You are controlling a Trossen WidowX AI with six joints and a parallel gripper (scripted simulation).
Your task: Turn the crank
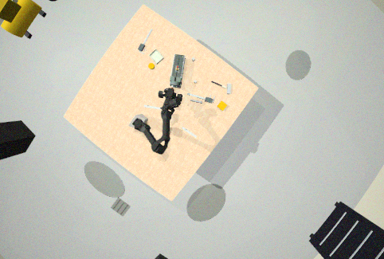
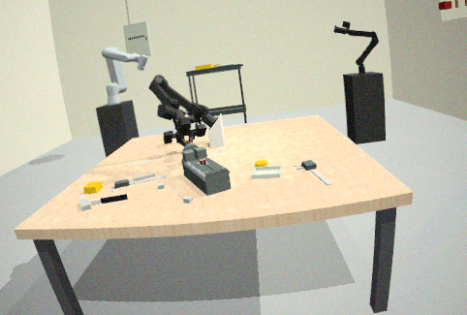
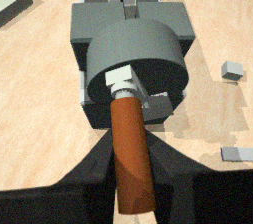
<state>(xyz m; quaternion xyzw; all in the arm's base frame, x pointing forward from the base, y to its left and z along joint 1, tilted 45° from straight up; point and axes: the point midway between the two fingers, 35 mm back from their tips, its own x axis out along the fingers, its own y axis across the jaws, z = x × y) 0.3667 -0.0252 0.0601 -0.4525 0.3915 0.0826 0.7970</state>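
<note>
The dark grey-green machine [image 1: 178,60] [image 2: 208,178] [image 3: 132,42] stands on the table, with its round crank housing towards the arm. My gripper [image 2: 188,141] [image 3: 125,133] is shut on the orange-brown crank handle [image 3: 128,135], one black finger on each side. The handle joins a pale crank arm [image 3: 119,76] in front of the housing. The red pointer [image 1: 177,68] [image 2: 204,162] is a tiny speck on top of the machine, with yellowish specks close by. Whether it is level with the brass marks cannot be told. The wrist view does not show the pointer.
Left of the machine in the top view are a yellow disc [image 1: 151,66] [image 2: 261,163], a pale tray and a dark-headed tool [image 1: 141,47] [image 2: 309,165]. Right are small grey cubes [image 1: 193,60] [image 2: 188,200] [image 3: 232,70], a hammer [image 1: 229,88] and a yellow block [image 1: 222,106] [image 2: 93,187].
</note>
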